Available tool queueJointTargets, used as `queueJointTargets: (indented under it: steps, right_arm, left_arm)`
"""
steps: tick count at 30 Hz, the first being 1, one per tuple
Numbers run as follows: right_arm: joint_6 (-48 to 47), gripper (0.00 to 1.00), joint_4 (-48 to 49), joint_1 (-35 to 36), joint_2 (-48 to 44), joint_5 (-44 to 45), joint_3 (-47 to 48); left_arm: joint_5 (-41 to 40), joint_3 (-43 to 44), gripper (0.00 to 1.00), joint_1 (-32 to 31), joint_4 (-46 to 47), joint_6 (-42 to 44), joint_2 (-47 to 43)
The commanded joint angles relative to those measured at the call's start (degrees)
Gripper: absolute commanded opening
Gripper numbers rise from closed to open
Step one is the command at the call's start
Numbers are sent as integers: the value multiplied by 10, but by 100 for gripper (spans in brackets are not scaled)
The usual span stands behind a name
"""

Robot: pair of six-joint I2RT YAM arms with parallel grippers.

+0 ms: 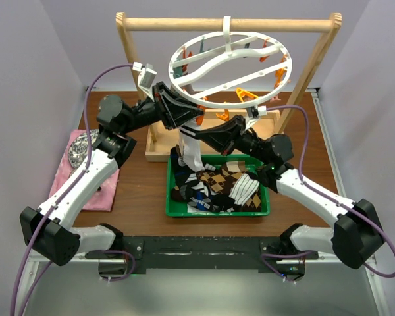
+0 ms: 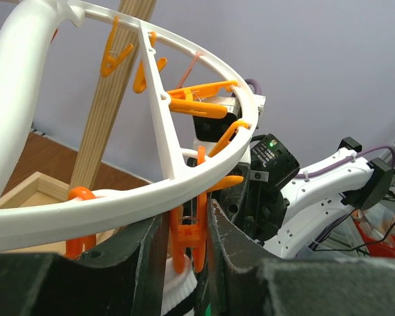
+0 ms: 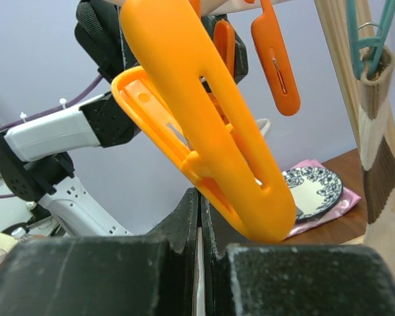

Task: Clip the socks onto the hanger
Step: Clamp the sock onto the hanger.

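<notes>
The white ring hanger (image 1: 174, 66) hangs from the wooden bar. My left gripper (image 1: 184, 120) reaches under its near rim, and in the left wrist view (image 2: 187, 227) its jaws squeeze an orange peg (image 2: 187, 237) below the ring (image 2: 85, 210). A black-and-white striped sock (image 1: 192, 158) hangs from there down to the tray, its white cuff (image 2: 176, 289) right at the peg's lower tips. My right gripper (image 1: 199, 135) is shut (image 3: 199, 197) on a thin white edge of that sock. More socks (image 1: 220, 187) lie in the green tray. A beige-brown sock (image 3: 375, 151) hangs from a teal peg.
The green tray (image 1: 168, 197) sits mid-table before the light wooden frame (image 1: 230, 25). A pink cloth (image 1: 72, 181) with a patterned plate (image 1: 82, 148) lies at the left. A large orange peg (image 3: 210, 131) hangs close in front of the right wrist camera.
</notes>
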Motion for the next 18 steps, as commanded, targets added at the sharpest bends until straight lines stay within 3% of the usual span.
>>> queueJointTargets:
  steps: [1,16,18]
  right_arm:
    - [-21,0,-4,-1,-11,1,38]
    - [-93,0,-94,-1,-41,17,69]
    - [-94,0,-96,-2,-42,18,66]
  left_arm:
    - [48,-2,0,-4,3,2,-8]
    - [37,0,0,-4,-12,11,-11]
    - [28,1,11,-4,-19,13,-11]
